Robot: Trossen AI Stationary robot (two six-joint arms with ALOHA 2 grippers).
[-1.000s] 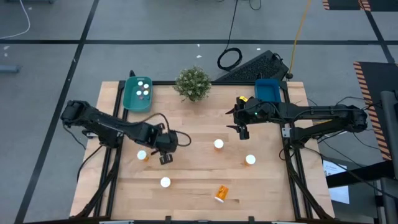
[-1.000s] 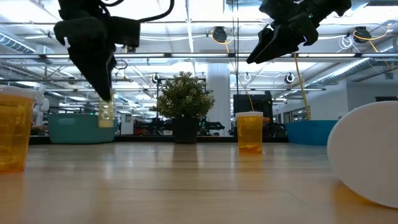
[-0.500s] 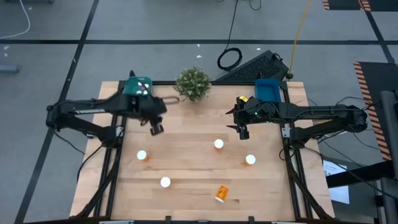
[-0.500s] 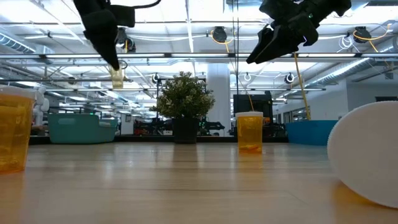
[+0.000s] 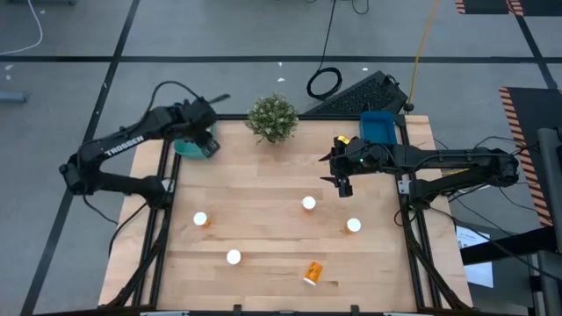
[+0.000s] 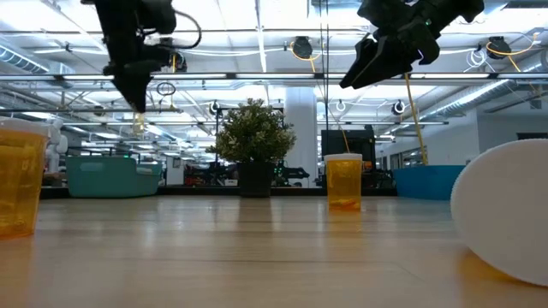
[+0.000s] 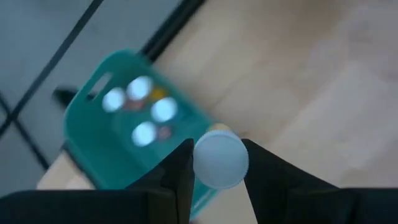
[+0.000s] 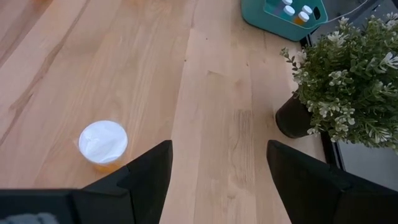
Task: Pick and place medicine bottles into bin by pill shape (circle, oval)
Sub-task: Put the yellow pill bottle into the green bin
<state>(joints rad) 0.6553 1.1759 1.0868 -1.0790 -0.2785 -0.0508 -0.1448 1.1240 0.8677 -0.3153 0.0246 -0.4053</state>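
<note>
Carrying a white-capped orange pill bottle (image 7: 220, 160) clamped between its jaws, our left gripper (image 5: 204, 140) has swung from mid-table up to the teal plastic bin (image 7: 93, 155) at the far-left corner and now hangs above its near edge, so a drop looks next. We count four capped bottles already inside the bin. Our right gripper (image 5: 343, 185) has not moved, jaws apart and empty, above the wooden table (image 5: 263, 219) near the small potted plant (image 5: 272, 117). Five bottles remain on the table, one lying on its side (image 5: 313, 273).
</note>
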